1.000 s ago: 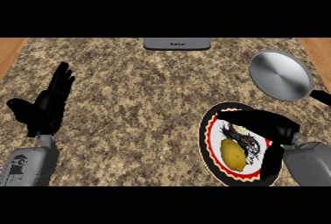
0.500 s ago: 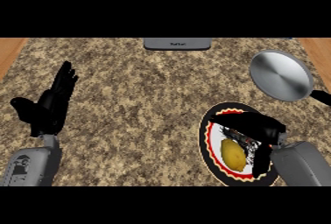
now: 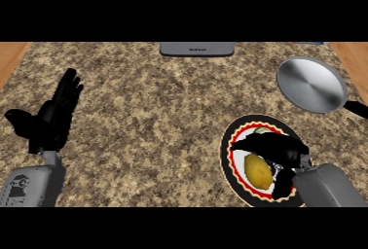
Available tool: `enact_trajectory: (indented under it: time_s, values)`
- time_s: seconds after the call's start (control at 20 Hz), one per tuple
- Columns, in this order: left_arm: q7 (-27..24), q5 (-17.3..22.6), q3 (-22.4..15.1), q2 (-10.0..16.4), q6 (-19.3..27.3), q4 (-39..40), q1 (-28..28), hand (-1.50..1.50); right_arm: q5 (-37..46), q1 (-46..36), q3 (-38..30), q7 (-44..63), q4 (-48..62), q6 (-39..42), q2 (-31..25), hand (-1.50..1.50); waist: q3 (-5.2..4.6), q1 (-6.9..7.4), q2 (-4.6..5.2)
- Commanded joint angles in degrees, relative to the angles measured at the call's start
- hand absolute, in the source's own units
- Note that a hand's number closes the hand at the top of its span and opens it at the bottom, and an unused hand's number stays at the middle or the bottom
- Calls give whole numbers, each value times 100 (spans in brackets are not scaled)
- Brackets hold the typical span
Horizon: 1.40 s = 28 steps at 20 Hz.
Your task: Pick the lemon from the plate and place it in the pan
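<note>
Two steps remain, lift and carry to the pan (image 3: 310, 83) at upper right: the right hand (image 3: 284, 151), lower right, curls its fingers (image 3: 255, 143) round the lemon (image 3: 257, 171) lying on the plate (image 3: 231, 141); left hand (image 3: 50, 121) rests open at left

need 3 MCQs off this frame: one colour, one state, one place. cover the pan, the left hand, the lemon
1. What colour is the inside of the pan?
A) red
B) silver-grey
C) yellow

2. How is the left hand held?
A) open, fingers straight
B) balled in a fist
C) out of view

3. Where does the lemon lie?
A) in the pan
B) in the left hand
C) on the plate

Key:
1 B: the round pan at the upper right shows silver-grey.
2 A: it rests near the left edge with its fingers up.
3 C: the yellow lemon lies inside the plate's red-and-white rim, just below the right hand.
</note>
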Motion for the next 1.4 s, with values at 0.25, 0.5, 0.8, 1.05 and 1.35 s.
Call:
enact_trajectory:
  time_s: [0.25,0.5,0.8,1.05,1.35]
  values:
    - [-442,-64,79,-130,14,513,-147,0,415,139,396,-699,154,-438,235,150,22,-10,30]
    - [-363,-148,-11,-228,42,608,-226,0,551,47,287,-1007,381,-581,194,150,22,-13,33]
    - [-142,-63,26,-70,-43,243,-145,0,1010,-707,-1166,2846,929,-1408,1836,150,5,37,56]
    - [-189,-24,-2,-64,-154,316,-92,0,1358,-1460,-1115,4513,633,-2812,1970,150,16,169,29]
    - [-273,20,41,-6,-229,248,-53,0,1729,-2351,-453,5697,630,-4371,1982,150,22,233,40]
